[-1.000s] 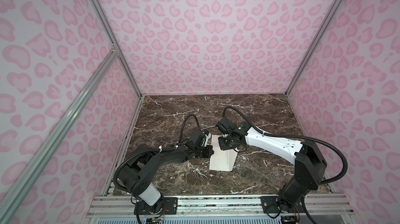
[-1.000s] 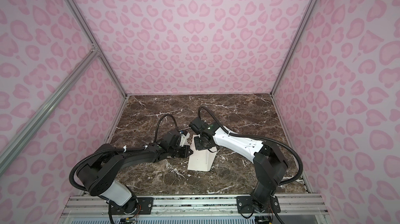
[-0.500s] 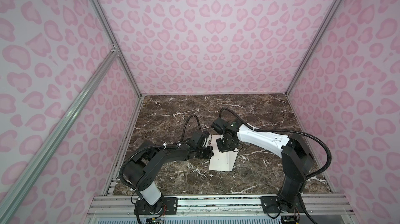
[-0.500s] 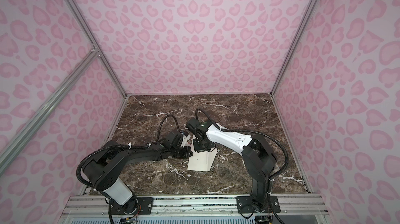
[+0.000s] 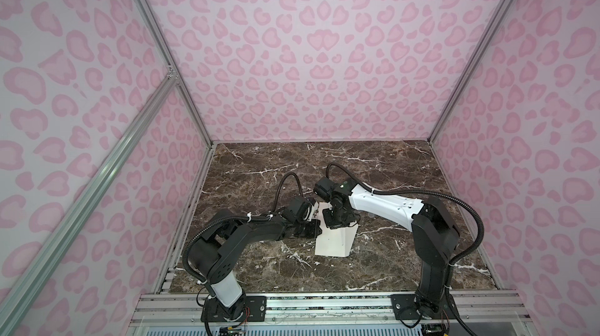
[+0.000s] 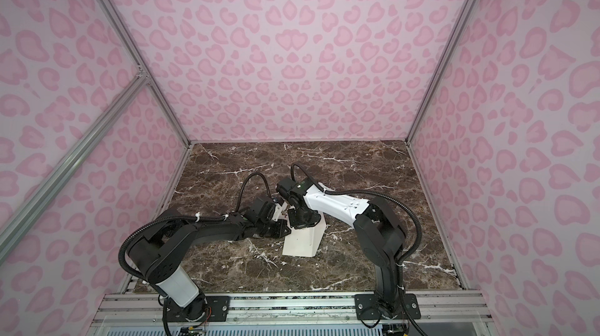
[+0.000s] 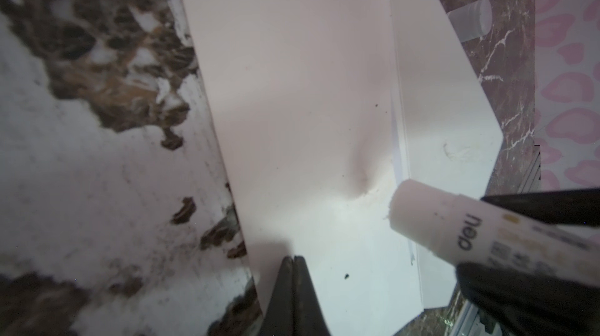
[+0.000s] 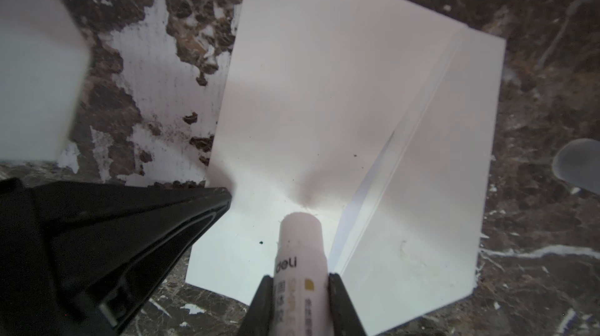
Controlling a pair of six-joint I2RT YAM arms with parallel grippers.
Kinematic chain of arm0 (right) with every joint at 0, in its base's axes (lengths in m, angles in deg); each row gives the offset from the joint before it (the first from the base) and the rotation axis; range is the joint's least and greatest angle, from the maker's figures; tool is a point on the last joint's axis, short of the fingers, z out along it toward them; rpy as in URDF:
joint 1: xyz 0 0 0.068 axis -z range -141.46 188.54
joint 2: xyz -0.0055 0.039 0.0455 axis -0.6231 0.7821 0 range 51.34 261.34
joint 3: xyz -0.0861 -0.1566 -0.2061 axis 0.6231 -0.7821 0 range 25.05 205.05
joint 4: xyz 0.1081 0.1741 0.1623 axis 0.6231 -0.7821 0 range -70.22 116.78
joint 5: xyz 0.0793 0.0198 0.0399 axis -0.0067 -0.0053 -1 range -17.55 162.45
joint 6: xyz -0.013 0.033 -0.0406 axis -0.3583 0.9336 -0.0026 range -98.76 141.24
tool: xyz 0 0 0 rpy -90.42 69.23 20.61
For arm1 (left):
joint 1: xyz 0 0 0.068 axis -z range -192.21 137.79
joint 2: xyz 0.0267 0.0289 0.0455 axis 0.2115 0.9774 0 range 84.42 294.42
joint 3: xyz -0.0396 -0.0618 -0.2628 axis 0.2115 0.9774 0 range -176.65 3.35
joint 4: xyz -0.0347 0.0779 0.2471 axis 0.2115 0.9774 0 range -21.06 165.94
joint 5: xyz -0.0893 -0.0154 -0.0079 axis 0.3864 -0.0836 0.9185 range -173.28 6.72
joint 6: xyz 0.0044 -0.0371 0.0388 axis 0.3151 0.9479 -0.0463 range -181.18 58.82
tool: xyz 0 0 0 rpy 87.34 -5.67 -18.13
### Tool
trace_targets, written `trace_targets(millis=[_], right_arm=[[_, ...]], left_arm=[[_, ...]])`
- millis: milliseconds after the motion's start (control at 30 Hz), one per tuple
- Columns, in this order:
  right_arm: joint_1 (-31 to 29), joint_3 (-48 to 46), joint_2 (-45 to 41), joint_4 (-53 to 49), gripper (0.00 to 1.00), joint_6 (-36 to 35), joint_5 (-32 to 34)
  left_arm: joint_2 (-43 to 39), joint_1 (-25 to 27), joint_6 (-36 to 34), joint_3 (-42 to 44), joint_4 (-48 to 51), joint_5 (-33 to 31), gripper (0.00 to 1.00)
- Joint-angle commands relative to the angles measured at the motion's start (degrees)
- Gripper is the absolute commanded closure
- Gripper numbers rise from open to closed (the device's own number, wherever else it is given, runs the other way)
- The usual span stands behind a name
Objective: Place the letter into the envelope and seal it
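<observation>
One envelope [image 8: 308, 91], flap [image 8: 438, 172] open, right hand [image 8: 300, 277] holding glue stick [image 8: 300, 237] against it

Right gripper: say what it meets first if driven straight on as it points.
The envelope. The glue stick clamped in the right gripper seems to touch it beside the flap fold, where the paper is dented.

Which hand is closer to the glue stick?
Right. The right hand holds the glue stick, with its tip on the envelope. The left hand is shut at the envelope's edge, beside the stick but not touching it.
</observation>
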Motion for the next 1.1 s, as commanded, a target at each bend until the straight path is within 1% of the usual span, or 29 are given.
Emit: trace_targets(millis=[0,367,400,667,1067], right_arm=[[0.2,0.4,1.0,-1.4,0.87,-0.2,-0.5],[0.9,0.4,2.9,-1.7,0.87,-0.7,-0.9],[1.0,2.1,3.1,-1.8,0.87,-0.8,-0.8],[1.4,3.8,5.4,-2.3,0.88,-1.5,-1.0],[2.0,3.8,6.9,-4.2,0.89,-2.3,1.3]], left_arm=[[0.5,0.0,-0.8,-0.2,2.7,-0.2,0.96],[0.5,0.0,-1.2,0.1,2.9,0.1,0.96],[0.5,0.0,-1.3,0.0,2.9,0.2,0.96],[0.9,0.0,-1.6,0.0,3.0,0.7,0.96],[1.3,0.0,-2.0,-0.4,3.4,0.7,0.96]])
